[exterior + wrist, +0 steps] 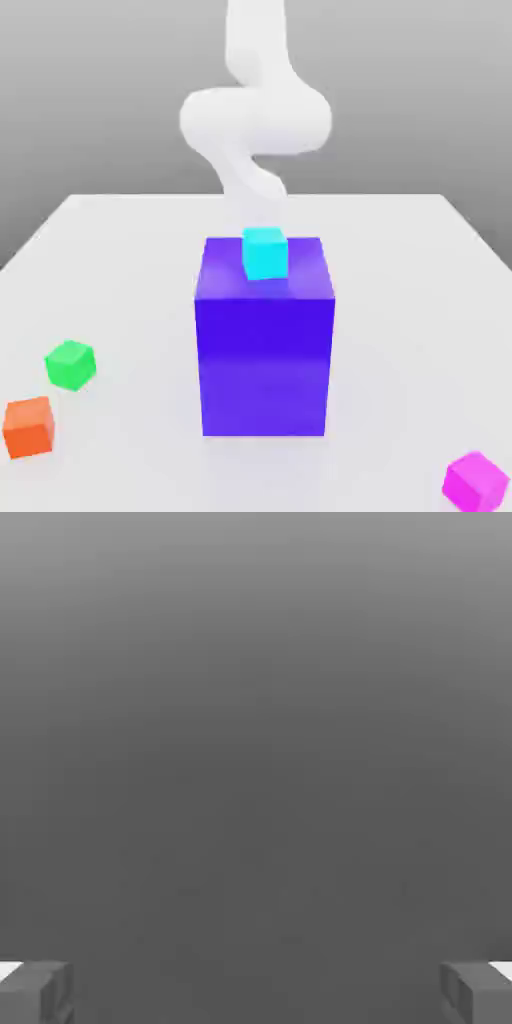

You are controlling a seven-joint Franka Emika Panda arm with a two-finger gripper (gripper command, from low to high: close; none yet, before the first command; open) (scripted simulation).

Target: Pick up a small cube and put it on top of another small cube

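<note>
Grey backdrop, pale smooth tabletop (385, 300). My two-finger tool (256, 994) is wide open, empty. Small bright magenta cube (474, 484) sits on it at the exterior view's right, near corner. No stack with it; pick and place both left.

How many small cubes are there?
4: cyan cube atop the tall blue-purple block; green cube and orange cube, exterior view's left; magenta cube, its right. The block could hide more.

Plain grey backdrop, darker toward the horizon; pale, evenly lit tabletop (400, 300).
</note>
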